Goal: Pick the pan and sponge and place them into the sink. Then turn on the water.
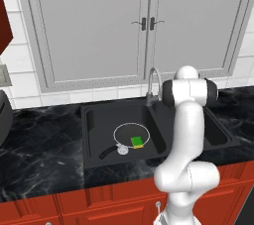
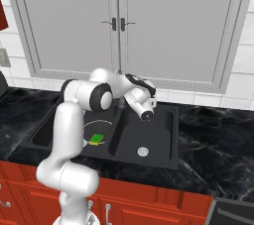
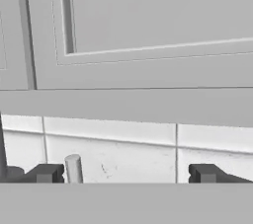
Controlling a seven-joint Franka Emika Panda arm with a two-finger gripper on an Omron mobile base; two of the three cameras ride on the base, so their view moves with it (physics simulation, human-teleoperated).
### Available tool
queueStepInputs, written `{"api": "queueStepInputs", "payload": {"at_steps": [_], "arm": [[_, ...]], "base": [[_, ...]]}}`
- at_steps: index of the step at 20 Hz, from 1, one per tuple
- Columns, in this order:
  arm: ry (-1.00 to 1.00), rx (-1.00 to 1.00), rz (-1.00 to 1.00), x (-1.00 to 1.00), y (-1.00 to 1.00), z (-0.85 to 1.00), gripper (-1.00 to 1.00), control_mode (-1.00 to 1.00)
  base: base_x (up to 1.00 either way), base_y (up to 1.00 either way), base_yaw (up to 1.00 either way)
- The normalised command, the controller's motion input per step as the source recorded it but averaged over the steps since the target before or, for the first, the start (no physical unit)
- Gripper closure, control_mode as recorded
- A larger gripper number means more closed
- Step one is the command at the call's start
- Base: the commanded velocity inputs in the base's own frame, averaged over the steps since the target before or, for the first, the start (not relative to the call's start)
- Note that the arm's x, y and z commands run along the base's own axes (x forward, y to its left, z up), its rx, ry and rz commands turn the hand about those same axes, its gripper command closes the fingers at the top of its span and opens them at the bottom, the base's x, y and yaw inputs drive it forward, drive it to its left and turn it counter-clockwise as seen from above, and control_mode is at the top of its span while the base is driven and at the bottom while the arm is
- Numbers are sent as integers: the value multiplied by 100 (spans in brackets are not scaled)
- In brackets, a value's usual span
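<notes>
pan: dark, silver rim, in left sink basin | sponge: green-yellow, inside pan | end effector: wide, empty

No readable text, labels or numbers anywhere — surfaces plain; unmarked.

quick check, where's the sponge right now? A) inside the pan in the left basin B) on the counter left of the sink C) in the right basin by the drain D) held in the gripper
A: the green sponge lies inside the pan, which sits in the left basin of the sink; the gripper is open near the faucet.
</notes>
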Motion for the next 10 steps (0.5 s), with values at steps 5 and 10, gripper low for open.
{"api": "queueStepInputs", "payload": {"at_steps": [5, 10], "arm": [[0, 7, -6, 44, -2, -9, -100, -100], [0, 4, -5, 40, 0, -16, -100, -100]], "base": [[0, 0, 0], [0, 0, 0]]}}
